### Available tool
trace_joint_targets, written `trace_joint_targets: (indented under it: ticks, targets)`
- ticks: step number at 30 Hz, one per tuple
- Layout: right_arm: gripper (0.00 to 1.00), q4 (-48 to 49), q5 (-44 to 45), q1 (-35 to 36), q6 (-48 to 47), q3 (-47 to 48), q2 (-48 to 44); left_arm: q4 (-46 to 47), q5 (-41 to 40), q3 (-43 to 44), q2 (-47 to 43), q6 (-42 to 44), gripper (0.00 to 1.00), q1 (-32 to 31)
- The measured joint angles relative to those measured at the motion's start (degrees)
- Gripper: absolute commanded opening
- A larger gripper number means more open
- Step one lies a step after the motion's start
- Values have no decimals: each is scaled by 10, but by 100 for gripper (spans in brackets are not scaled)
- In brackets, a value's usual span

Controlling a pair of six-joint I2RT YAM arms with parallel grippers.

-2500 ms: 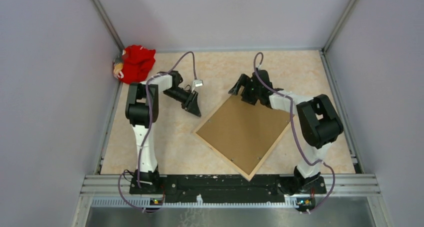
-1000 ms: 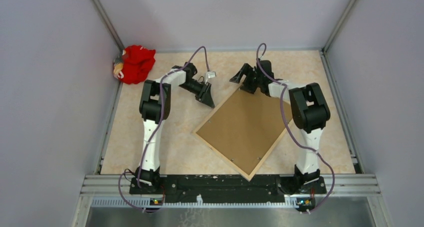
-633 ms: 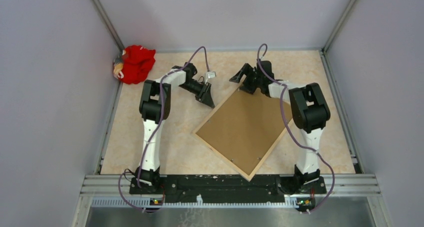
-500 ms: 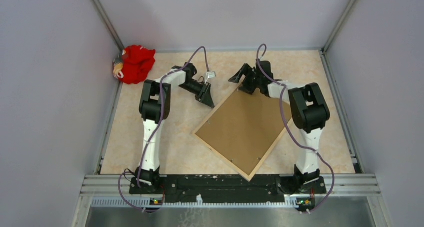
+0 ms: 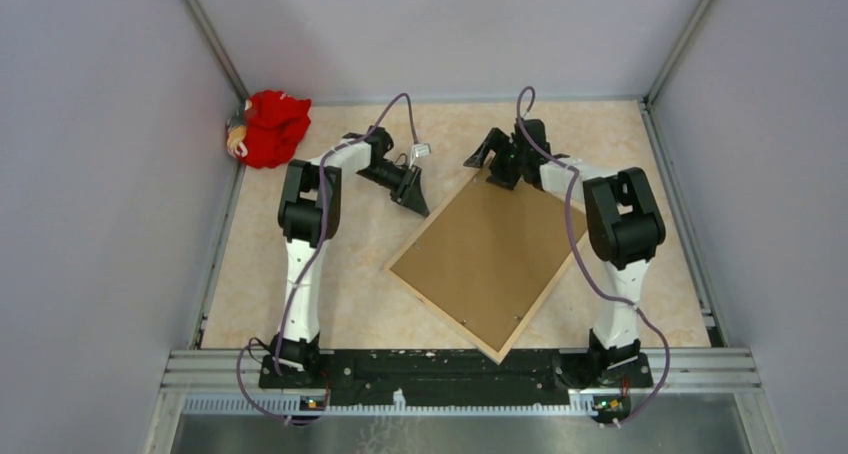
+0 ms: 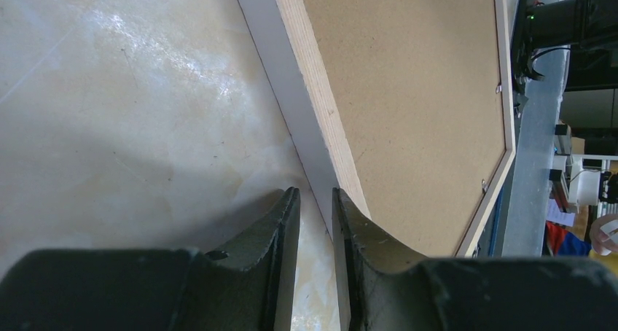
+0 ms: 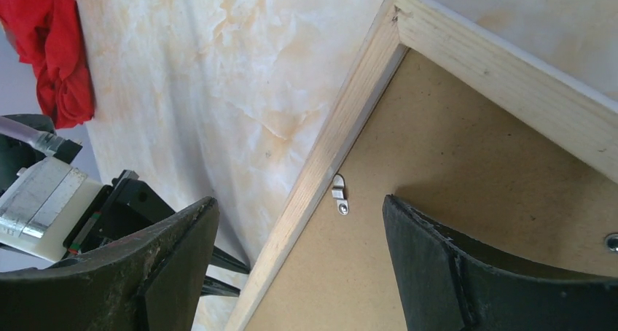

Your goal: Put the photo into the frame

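The frame lay face down on the marbled table, set at a slant between the two arms, its pale wood back up. A plain brown backing board filled the whole opening, and a small metal clip on the rim reached onto it.

The right gripper hung over the far corner with its fingers spread wide, one on either side of that clip and touching nothing that I could make out. The left gripper sat low on the table at the frame's far-left edge, fingers drawn almost together with only a slit between them, their tips just at the white side.

A crumpled red cloth lay bunched in the far left corner, well apart from everything.
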Motion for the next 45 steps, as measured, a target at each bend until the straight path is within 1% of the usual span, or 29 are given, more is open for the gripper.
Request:
trace_joint_targets:
  ticks: [5,18,35,41,45]
  targets:
    - [83,-1,-8,-2,-3,0,0,0,2,-2,0,0,30,0]
    - [83,-22,-80,-2,-13,37,27,0,3,-3,0,0,29,1]
    - [80,-42,-126,-5,-31,72,53,0,5,-5,0,6,28,2]
    - [80,-78,-146,-6,-55,104,69,0,5,-5,0,11,28,2]
    - [80,-131,-164,-7,-93,153,92,-2,5,-5,0,14,28,2]
